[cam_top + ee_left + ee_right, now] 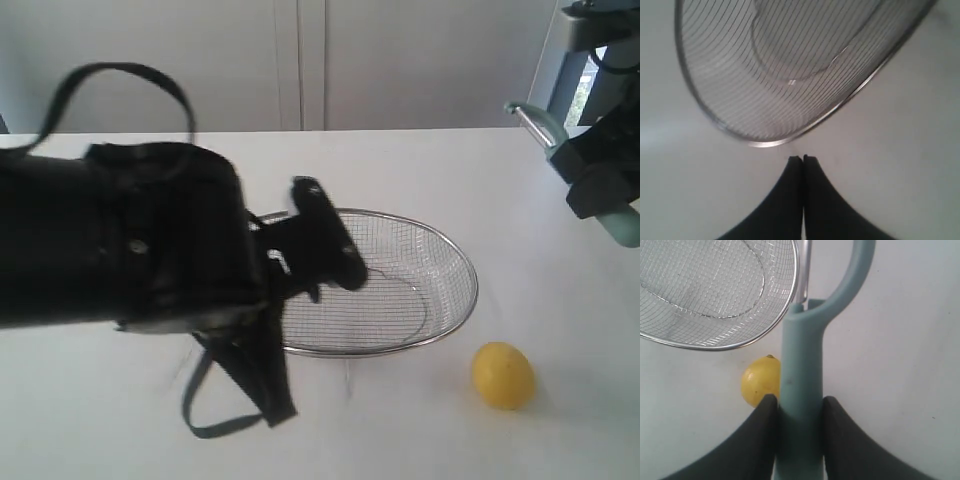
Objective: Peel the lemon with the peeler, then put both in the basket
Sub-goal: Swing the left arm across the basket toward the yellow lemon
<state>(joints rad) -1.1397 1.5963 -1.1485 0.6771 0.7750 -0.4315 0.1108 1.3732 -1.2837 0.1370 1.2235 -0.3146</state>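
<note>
The lemon lies on the white table, to the right of the basket and outside it. The wire basket holds nothing. My right gripper is shut on the teal handle of the peeler, held in the air at the far right, with the peeler's head pointing up and left. Through the right wrist view the lemon shows just beyond the fingers, below the basket's rim. My left gripper is shut on nothing, hovering by the basket's rim at its left side.
The left arm's big black body with a loose strap fills the left of the exterior view and hides the table there. A pale wall with panel seams runs behind the table.
</note>
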